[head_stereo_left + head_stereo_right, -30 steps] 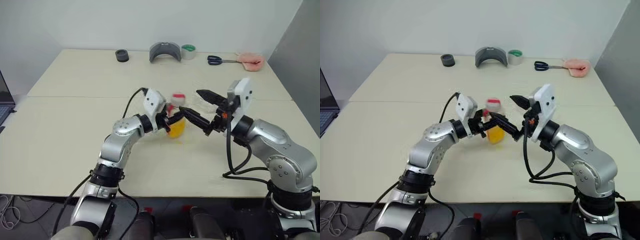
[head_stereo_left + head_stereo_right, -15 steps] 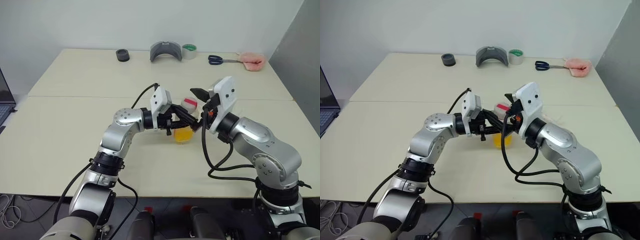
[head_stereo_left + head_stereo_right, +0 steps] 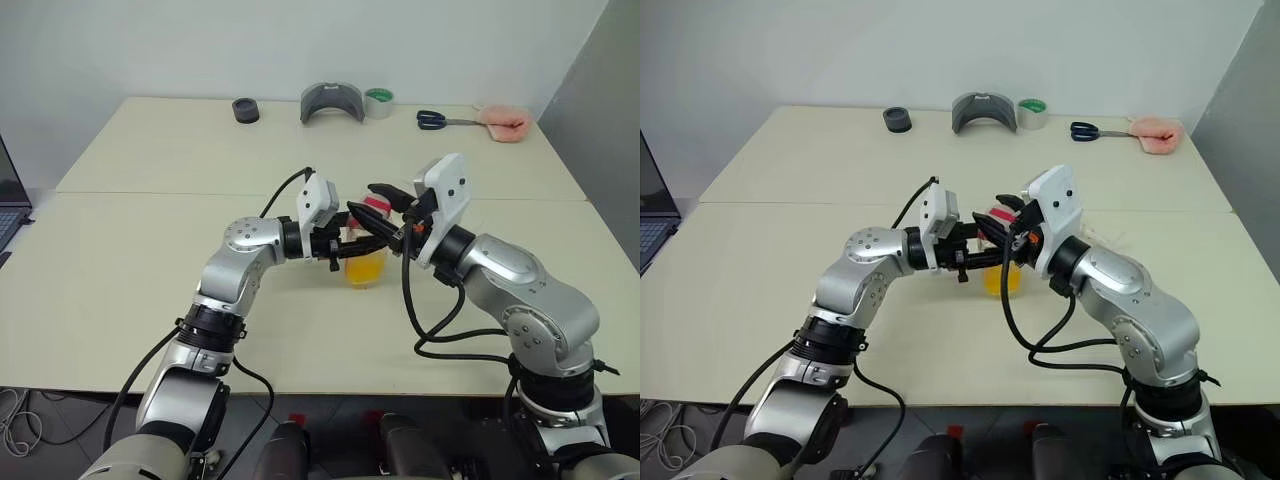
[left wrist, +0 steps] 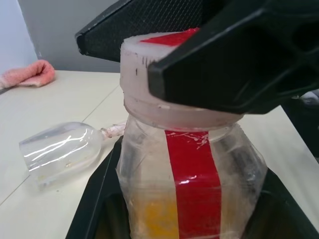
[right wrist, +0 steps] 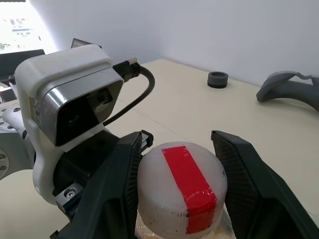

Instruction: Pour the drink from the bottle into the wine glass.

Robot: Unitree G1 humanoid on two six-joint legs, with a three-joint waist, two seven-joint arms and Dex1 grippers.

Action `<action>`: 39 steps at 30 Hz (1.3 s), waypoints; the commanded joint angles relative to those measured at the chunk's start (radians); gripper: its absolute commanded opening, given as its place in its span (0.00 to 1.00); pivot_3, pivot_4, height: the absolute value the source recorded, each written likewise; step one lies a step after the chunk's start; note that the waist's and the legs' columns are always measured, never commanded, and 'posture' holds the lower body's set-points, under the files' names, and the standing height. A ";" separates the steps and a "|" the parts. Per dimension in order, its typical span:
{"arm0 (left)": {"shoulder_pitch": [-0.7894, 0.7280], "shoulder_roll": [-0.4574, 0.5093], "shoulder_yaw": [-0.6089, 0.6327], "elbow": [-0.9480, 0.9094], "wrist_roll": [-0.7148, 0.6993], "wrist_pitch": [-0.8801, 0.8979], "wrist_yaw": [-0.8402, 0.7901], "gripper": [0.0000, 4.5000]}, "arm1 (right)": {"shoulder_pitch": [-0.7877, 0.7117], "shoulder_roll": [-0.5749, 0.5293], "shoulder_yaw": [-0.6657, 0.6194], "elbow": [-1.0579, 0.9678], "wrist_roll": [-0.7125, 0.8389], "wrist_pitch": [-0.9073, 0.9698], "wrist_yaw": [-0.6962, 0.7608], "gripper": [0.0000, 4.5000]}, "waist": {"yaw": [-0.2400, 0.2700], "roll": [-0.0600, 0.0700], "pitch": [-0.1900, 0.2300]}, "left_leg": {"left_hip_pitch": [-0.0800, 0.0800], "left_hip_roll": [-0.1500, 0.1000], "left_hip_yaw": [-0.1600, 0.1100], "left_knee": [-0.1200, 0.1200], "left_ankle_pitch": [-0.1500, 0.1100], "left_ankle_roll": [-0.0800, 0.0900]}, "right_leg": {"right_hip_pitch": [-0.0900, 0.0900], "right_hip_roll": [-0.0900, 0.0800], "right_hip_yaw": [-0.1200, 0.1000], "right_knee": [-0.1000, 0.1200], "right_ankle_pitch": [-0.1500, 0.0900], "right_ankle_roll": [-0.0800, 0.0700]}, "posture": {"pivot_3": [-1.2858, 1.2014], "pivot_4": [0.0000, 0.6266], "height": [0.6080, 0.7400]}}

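While L gripper [image 3: 352, 243] clamps bottle [image 4: 189, 169] — R gripper [image 5: 180, 181] pinches cap [image 5: 182, 188].

No words, brands or numbers can be read anywhere. The bottle [image 4: 189, 174] bears just a plain red strip — blank — and its cap [image 5: 182, 191] another, equally bare.

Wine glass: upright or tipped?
Tipped. The wine glass lies on its side on the table, bowl mouth sideways, stem toward the bottle.
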 commanded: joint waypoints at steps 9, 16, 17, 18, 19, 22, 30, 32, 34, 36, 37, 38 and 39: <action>-0.060 0.059 0.028 0.002 -0.044 0.009 -0.104 0.41 | -0.250 -0.203 0.114 0.399 -0.034 -0.280 0.668 0.42 | -0.005 0.003 0.003 | 0.000 0.000 -0.001 0.000 0.000 0.000 | 0.000 0.001 -0.001 0.000 0.000 0.000 | 0.52 0.24 1.00; -0.060 0.057 0.041 0.008 -0.034 0.002 -0.092 0.41 | -0.168 -0.182 -0.015 0.286 -0.019 -0.253 0.499 0.80 | 0.002 0.003 0.003 | -0.002 0.000 0.000 0.000 0.000 0.000 | -0.001 -0.001 -0.001 0.000 0.000 0.000 | 0.52 0.24 1.00; -0.059 0.054 0.042 0.010 -0.033 0.001 -0.090 0.41 | -0.147 -0.185 -0.043 0.226 0.005 -0.219 0.463 0.88 | 0.003 0.003 0.003 | -0.002 0.000 0.000 0.000 0.000 0.000 | -0.002 -0.001 0.000 0.000 0.000 0.000 | 0.52 0.24 1.00; -0.059 0.053 0.042 0.013 -0.031 0.000 -0.089 0.41 | -0.126 -0.184 -0.068 0.167 0.030 -0.182 0.426 0.95 | 0.003 0.003 0.003 | -0.003 0.000 -0.001 0.000 0.000 0.000 | -0.002 -0.001 0.000 0.000 0.000 0.000 | 0.52 0.24 1.00; -0.060 0.051 0.044 0.019 -0.029 -0.002 -0.085 0.41 | -0.100 -0.173 -0.091 0.102 0.057 -0.136 0.372 1.00 | 0.003 0.003 0.003 | -0.003 0.000 -0.001 0.000 0.000 0.000 | -0.003 -0.001 0.000 0.000 0.000 0.000 | 0.52 0.24 1.00; -0.067 0.046 0.043 0.038 -0.023 -0.010 -0.081 0.41 | -0.029 -0.119 -0.105 -0.058 0.075 -0.040 0.203 1.00 | 0.001 0.003 0.003 | -0.004 0.000 -0.001 0.000 0.000 0.000 | -0.004 -0.001 0.000 0.000 0.000 0.000 | 0.52 0.24 1.00; -0.105 0.032 0.041 0.101 -0.007 -0.036 -0.076 0.41 | 0.003 0.051 0.057 -0.130 -0.107 0.040 -0.127 1.00 | 0.000 0.003 0.003 | -0.004 0.000 0.000 0.000 0.000 0.000 | -0.005 0.000 0.000 0.002 0.000 0.000 | 0.52 0.24 1.00; -0.109 0.029 0.041 0.109 -0.004 -0.041 -0.078 0.41 | -0.008 0.085 0.082 -0.092 -0.179 0.026 -0.198 1.00 | 0.000 0.003 0.003 | -0.004 0.000 0.000 0.000 0.000 0.000 | -0.005 0.000 0.001 0.001 0.000 0.000 | 0.52 0.24 1.00; -0.111 0.026 0.041 0.113 -0.001 -0.046 -0.080 0.41 | -0.009 0.107 0.087 -0.079 -0.204 0.022 -0.218 1.00 | 0.001 0.003 0.003 | -0.004 0.000 0.001 0.000 0.000 0.000 | -0.005 0.000 0.001 0.001 0.000 0.000 | 0.52 0.24 1.00; -0.110 0.025 0.041 0.113 0.002 -0.049 -0.080 0.41 | -0.007 0.132 0.082 -0.069 -0.216 0.014 -0.228 1.00 | 0.001 0.003 0.003 | -0.005 0.000 0.001 0.000 0.000 0.000 | -0.005 -0.001 0.001 0.001 0.000 0.000 | 0.52 0.24 1.00; -0.108 0.024 0.041 0.113 0.003 -0.052 -0.079 0.41 | -0.009 0.141 0.079 -0.061 -0.221 0.009 -0.231 1.00 | 0.001 0.003 0.003 | -0.005 0.000 0.001 0.000 0.000 0.000 | -0.005 -0.001 0.001 0.001 0.000 0.000 | 0.52 0.24 1.00; -0.107 0.024 0.040 0.113 0.004 -0.054 -0.079 0.41 | -0.010 0.148 0.077 -0.055 -0.226 0.006 -0.232 1.00 | 0.001 0.004 0.003 | -0.005 0.000 0.001 0.000 0.000 0.000 | -0.006 0.000 0.001 0.001 0.000 0.000 | 0.52 0.24 1.00; -0.107 0.024 0.040 0.113 0.005 -0.055 -0.079 0.41 | -0.010 0.156 0.074 -0.050 -0.229 0.005 -0.233 1.00 | 0.001 0.004 0.003 | -0.005 0.000 0.001 0.000 0.000 0.000 | -0.006 0.000 0.001 0.001 0.000 0.000 | 0.52 0.24 1.00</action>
